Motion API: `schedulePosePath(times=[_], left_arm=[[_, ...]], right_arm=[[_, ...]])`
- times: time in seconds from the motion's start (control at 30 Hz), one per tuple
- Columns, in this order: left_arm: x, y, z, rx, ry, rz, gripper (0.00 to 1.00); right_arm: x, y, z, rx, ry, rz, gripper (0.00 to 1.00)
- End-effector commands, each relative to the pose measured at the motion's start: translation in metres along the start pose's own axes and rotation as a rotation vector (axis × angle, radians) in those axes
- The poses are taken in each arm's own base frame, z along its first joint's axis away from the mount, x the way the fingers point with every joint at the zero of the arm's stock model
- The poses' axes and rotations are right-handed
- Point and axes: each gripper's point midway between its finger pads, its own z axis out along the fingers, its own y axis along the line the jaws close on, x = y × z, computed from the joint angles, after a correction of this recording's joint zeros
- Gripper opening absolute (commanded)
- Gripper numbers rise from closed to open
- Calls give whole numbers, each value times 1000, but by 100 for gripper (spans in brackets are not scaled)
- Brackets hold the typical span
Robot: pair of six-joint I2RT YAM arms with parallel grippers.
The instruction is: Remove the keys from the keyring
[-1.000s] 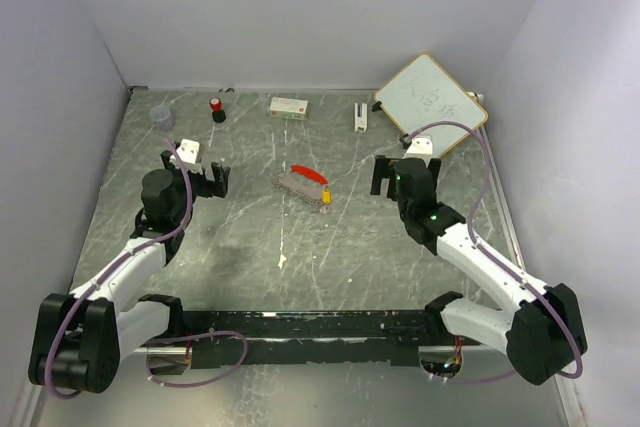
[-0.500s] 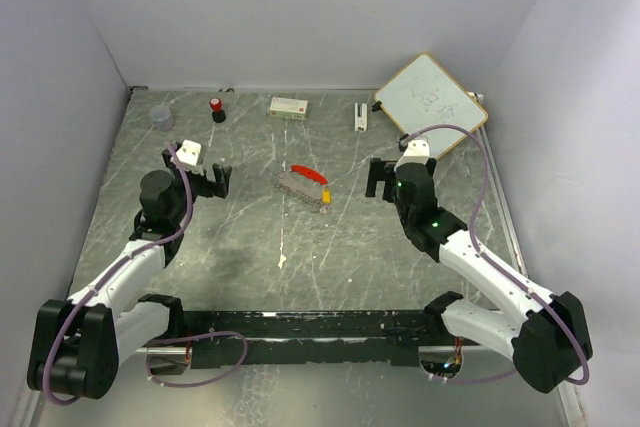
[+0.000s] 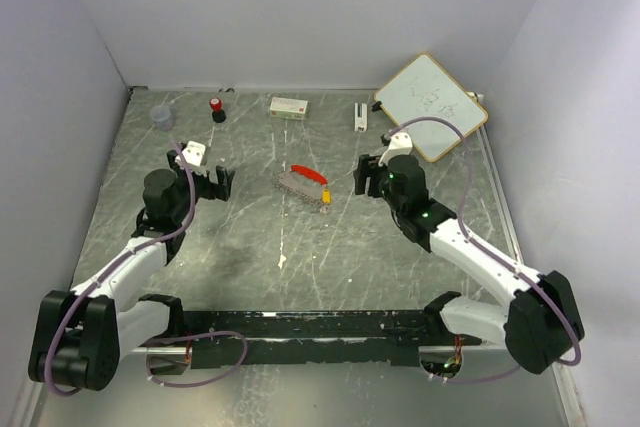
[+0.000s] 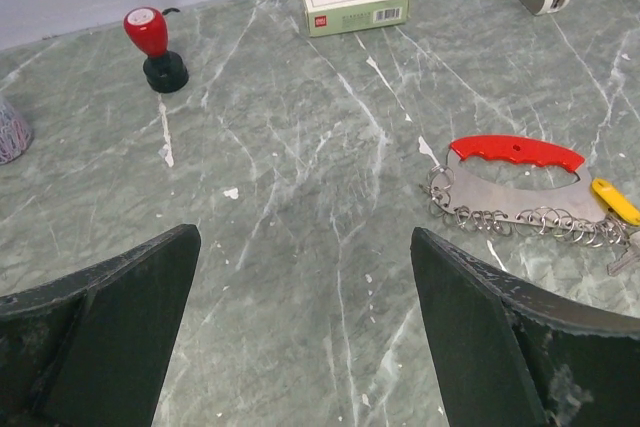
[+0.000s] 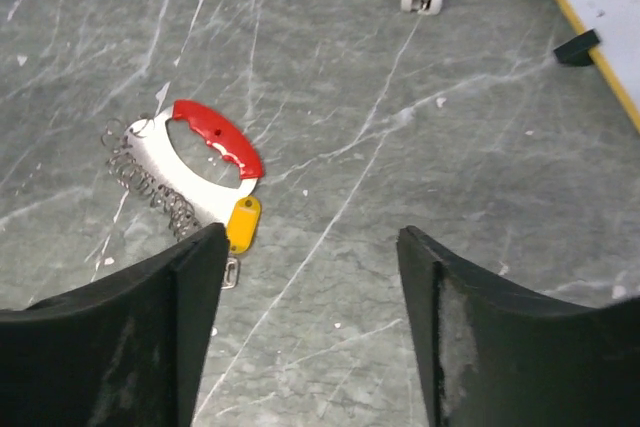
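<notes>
The bunch lies on the table's middle: a silvery keyring [image 3: 298,187] of several small rings on a flat metal piece, with a narrow red handle [image 3: 309,174] along its far side and a small yellow-headed key [image 3: 327,196] at its right end. In the left wrist view the keyring [image 4: 520,212], red handle [image 4: 515,153] and yellow key [image 4: 614,201] lie right of the fingers. In the right wrist view the red handle [image 5: 218,136], yellow key [image 5: 243,223] and keyring [image 5: 150,185] lie ahead on the left. My left gripper [image 3: 214,184] is open and empty, left of the bunch. My right gripper [image 3: 364,178] is open and empty, right of it.
A red-handled black stamp [image 3: 216,109], a small box [image 3: 289,106] and a white device [image 3: 360,115] stand along the back. A whiteboard [image 3: 431,105] lies at the back right. A clear cup [image 3: 161,115] sits at the back left. Walls enclose the table.
My right gripper has moved left toward the bunch. My left gripper has shifted slightly right. The bunch has not moved.
</notes>
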Motion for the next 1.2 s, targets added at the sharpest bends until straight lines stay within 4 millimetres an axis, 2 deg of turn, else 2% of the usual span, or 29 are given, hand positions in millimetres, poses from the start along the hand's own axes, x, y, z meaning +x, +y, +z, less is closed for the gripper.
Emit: schedulePosePath(times=[0.0,0.07,0.27,0.4,0.57,0.7,0.83,1.03,1.17], left_arm=[[-6,0,6,0,-1,-1,98],[-3,4,8,-27,15,-22,98],[8,8,19,-39,77,-47,98],[11,3,22,-9,93,-44,98],[1,7,11,-45,34,-35,98],[-5,11,3,-74,-8,-23,98],[-6,13,0,-89,-15,-22,98],[-3,11,4,-69,-6,-17,98],[-3,11,4,-70,-5,-15,98]], right_arm=[[0,20,11,-61,22,-12,62],[7,23,17,-57,49,-26,53],[34,34,32,-24,141,-109,39],[57,43,40,-27,201,-83,37],[90,53,49,-56,268,-39,31],[111,62,60,-81,320,-29,31],[122,73,71,-100,342,-31,34],[130,83,86,-95,342,-85,37],[127,85,94,-73,320,-114,37]])
